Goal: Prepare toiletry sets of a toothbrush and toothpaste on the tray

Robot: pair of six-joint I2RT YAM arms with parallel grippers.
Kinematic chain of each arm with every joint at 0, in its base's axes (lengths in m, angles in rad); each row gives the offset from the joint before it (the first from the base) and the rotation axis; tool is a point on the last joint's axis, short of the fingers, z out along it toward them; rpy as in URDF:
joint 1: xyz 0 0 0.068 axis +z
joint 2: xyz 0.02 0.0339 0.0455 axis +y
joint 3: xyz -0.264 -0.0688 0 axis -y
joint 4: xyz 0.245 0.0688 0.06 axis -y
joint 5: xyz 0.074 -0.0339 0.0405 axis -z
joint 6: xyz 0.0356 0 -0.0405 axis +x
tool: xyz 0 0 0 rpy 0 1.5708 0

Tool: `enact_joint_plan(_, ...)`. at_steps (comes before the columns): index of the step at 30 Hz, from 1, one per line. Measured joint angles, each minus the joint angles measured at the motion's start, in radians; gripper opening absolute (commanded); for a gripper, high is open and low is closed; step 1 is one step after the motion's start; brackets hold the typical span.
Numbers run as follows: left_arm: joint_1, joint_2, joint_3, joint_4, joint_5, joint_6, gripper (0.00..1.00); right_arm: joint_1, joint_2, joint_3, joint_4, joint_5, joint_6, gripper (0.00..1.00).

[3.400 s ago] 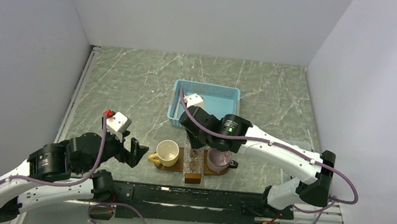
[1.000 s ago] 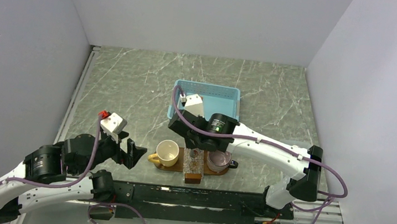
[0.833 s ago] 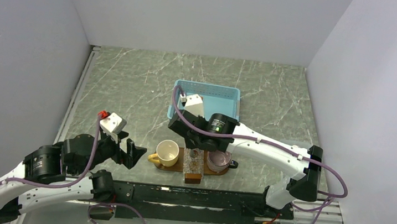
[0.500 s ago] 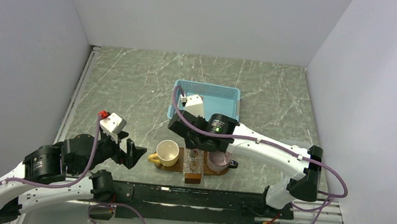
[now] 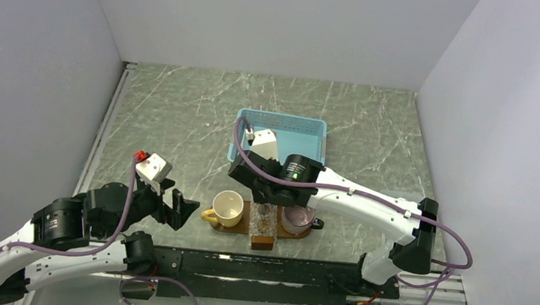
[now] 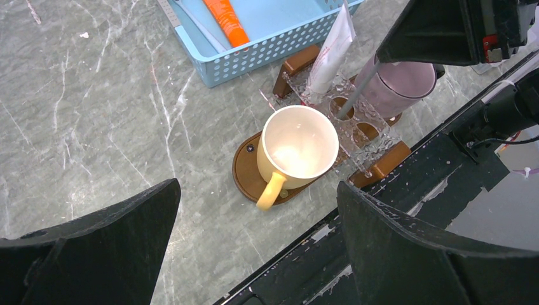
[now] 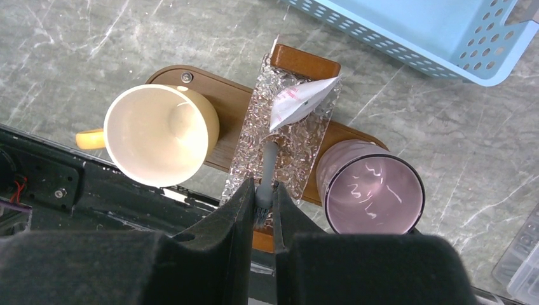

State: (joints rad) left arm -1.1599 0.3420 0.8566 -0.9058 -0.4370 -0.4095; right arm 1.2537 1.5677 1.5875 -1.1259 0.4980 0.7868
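The toothbrush (image 7: pixel 268 162) stands nearly upright over the middle of the tray (image 7: pixel 224 108). Its upper end is pinched between the two fingers of the right gripper (image 7: pixel 264 190), whose jaws are drawn in narrow around the slim stick. Its lower end reaches down to the clear plastic holder (image 7: pixel 289 149) that lies across the tray, but whether it has entered one of the holder's holes cannot be told from either wrist view.

Just beyond the toothbrush, a white toothpaste tube (image 7: pixel 299 100) stands in the same holder, leaning toward the basket side. On the tray to one side of the holder sits a cream mug (image 7: pixel 159 133) (its yellow handle points off the tray's end), and on the other side a translucent purple cup (image 7: pixel 368 194). Both are close against the holder.

Behind the tray sits the light-blue mesh basket (image 6: pixel 254 57), with an orange tube (image 6: pixel 226 19) lying flat inside it.

The left gripper (image 6: pixel 257 187) hangs above the marble tabletop (image 6: pixel 95 114) to the left of the tray. Its jaws are spread as wide as they go and it holds nothing.
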Motion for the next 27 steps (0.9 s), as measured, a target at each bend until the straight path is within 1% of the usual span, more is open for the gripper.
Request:
enact_joint_plan(14, 0.000, -0.007, 0.000, 0.000, 0.003, 0.000, 0.99, 0.000, 0.000, 0.002, -0.007, -0.002, 0.000, 0.00)
enact_joint_plan(27, 0.000, -0.011, 0.000, 0.000, 0.003, 0.000, 0.99, 0.000, -0.001, 0.002, 0.027, -0.012, 0.000, 0.00)
